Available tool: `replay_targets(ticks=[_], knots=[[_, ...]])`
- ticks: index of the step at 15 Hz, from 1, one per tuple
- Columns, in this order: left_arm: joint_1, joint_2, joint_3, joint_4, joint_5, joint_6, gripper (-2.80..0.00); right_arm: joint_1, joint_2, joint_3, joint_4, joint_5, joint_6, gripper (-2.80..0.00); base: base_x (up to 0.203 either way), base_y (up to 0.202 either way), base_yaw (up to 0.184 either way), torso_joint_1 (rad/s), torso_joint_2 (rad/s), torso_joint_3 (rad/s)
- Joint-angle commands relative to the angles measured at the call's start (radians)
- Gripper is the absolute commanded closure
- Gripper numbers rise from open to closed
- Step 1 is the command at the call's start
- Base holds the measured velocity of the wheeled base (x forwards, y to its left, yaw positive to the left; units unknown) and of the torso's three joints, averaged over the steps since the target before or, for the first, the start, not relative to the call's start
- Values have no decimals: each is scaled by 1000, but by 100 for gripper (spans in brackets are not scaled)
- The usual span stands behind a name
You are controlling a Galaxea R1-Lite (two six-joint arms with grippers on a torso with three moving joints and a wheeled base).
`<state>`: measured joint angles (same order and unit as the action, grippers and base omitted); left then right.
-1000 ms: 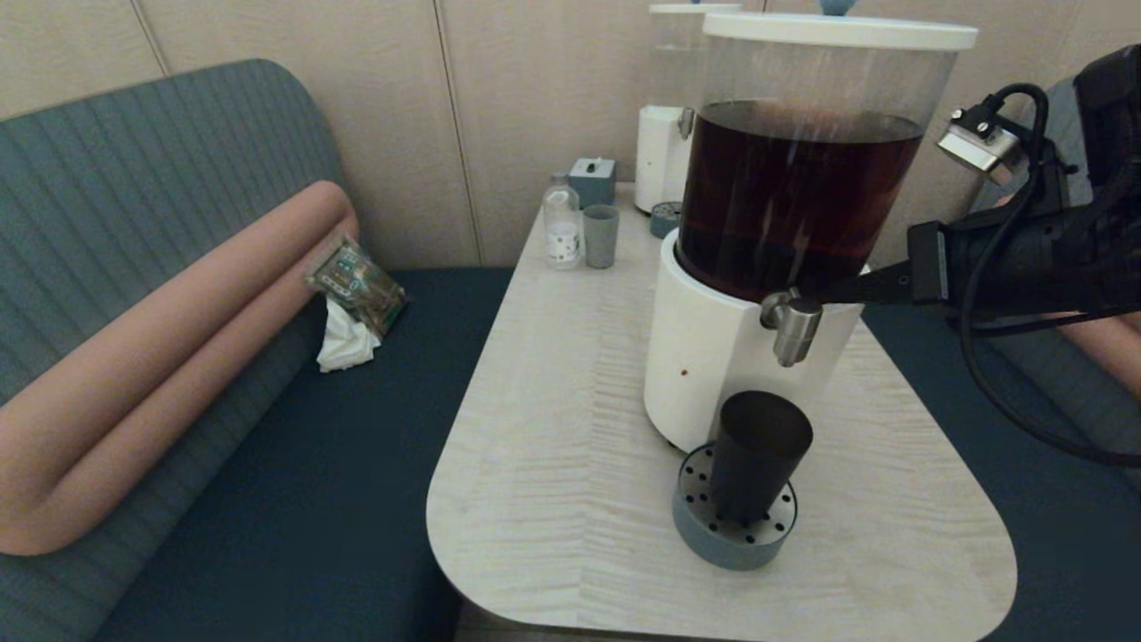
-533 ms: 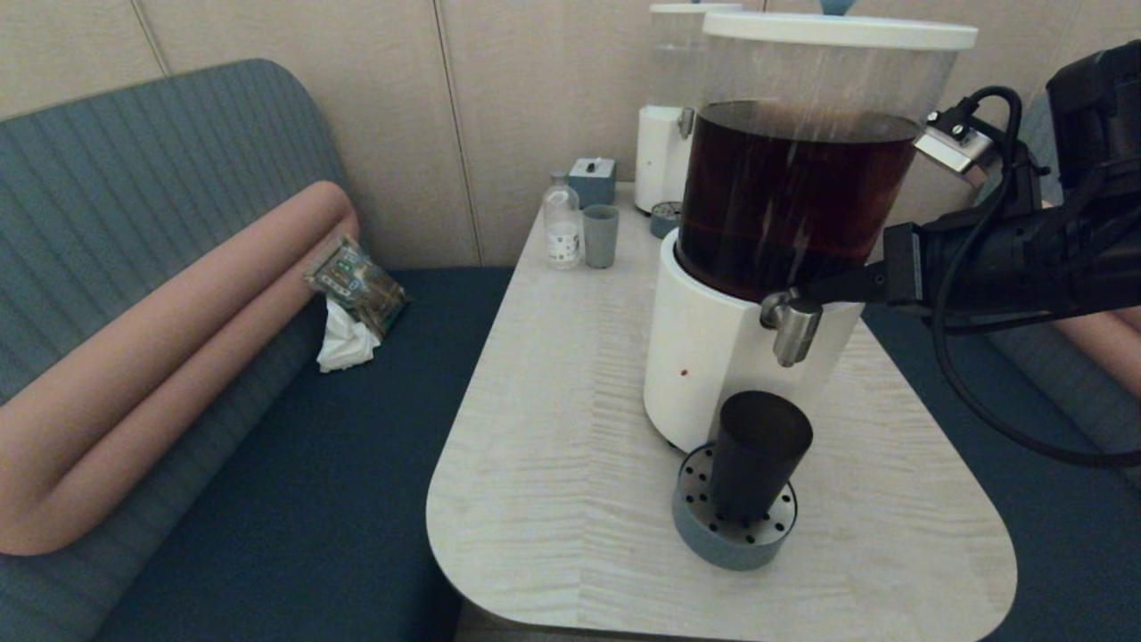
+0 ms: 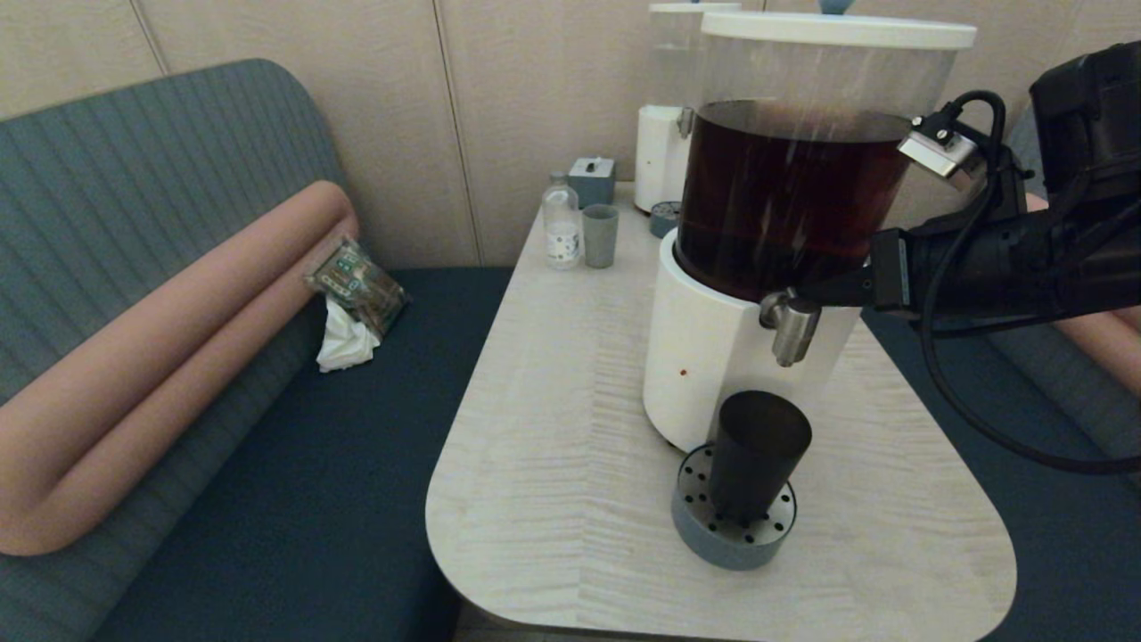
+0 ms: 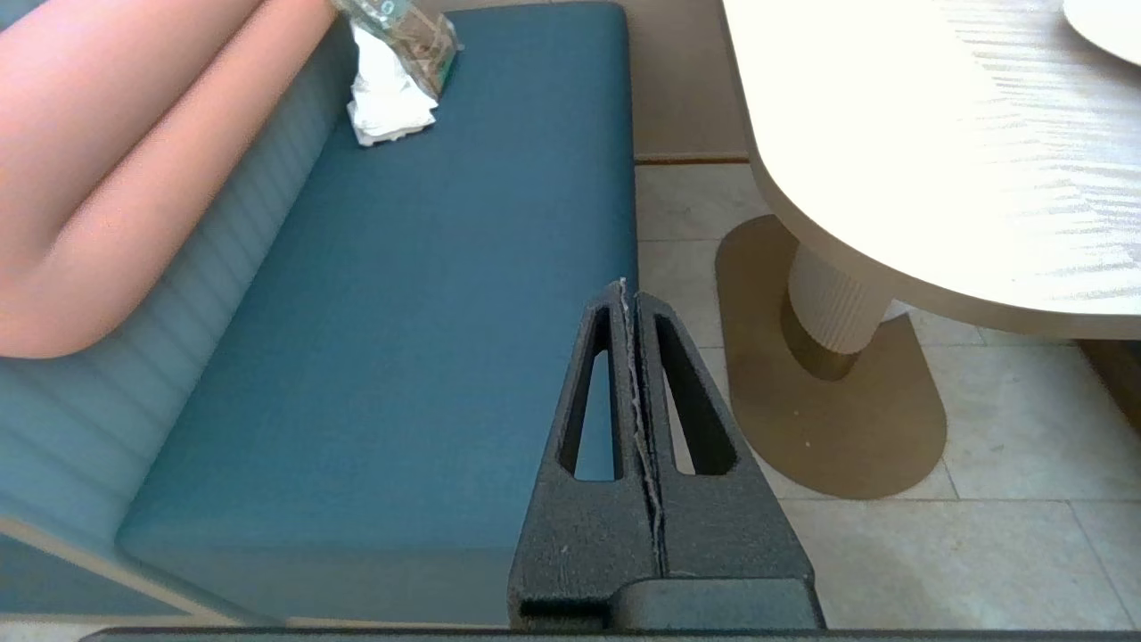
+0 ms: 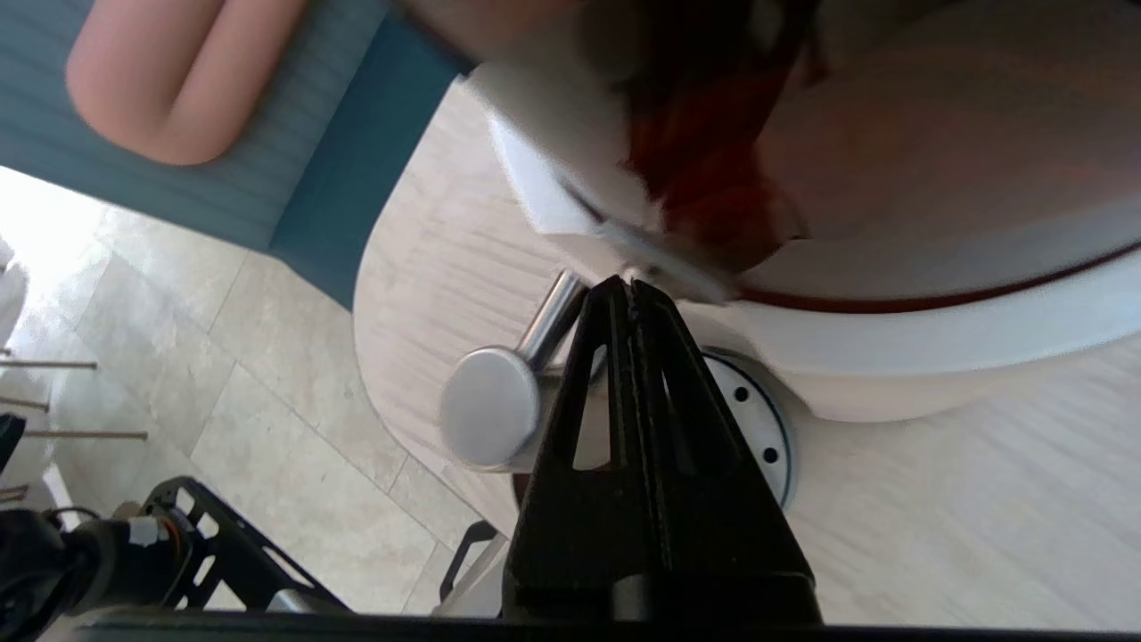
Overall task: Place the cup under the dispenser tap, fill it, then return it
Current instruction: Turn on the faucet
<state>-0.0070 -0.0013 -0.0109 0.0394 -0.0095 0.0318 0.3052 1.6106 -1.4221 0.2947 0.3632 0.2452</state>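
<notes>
Cup (image 3: 758, 455): dark, smoky, tapered tumbler. Stood upright on round grey perforated drip tray (image 3: 733, 533), directly below dispenser tap (image 3: 788, 326). No gripper contact with cup. Fill level not discernible.

Dispenser tap: short brushed-steel spout, projecting from white base of large dispenser (image 3: 713, 357) toward 6 o'clock in head view. Clear tank above base held dark brown liquid. No stream visible between spout and cup.

Right gripper (image 3: 816, 292): entered from 3 o'clock of tap, level with spout top. Fingers pressed together, nothing between them. Tips lay at rear of tap, against seam between tank and base; actual contact with tap not confirmable. In right wrist view, closed tips (image 5: 629, 287) sat just beside steel tap (image 5: 499, 401).

Left gripper (image 4: 631, 308): parked low, off table (image 3: 553, 428), above edge of blue bench seat (image 4: 401, 357). Fingers pressed together, empty.

Toward 11 o'clock of large dispenser, at far table end: small clear bottle (image 3: 562, 223), pale grey-green cup (image 3: 600, 235), second smaller white dispenser (image 3: 661, 152).
</notes>
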Motion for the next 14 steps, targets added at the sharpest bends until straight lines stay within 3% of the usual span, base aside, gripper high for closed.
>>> replay_targets(ticks=[1,14], knots=[[-1,1,0,1,0,0,0,17,-3,-1,0,5,0,0,0,0,0,0,0,0],[-1,1,0,1,0,0,0,109,-12,15,3,-10,-12,0,0,0,0,0,0,0]])
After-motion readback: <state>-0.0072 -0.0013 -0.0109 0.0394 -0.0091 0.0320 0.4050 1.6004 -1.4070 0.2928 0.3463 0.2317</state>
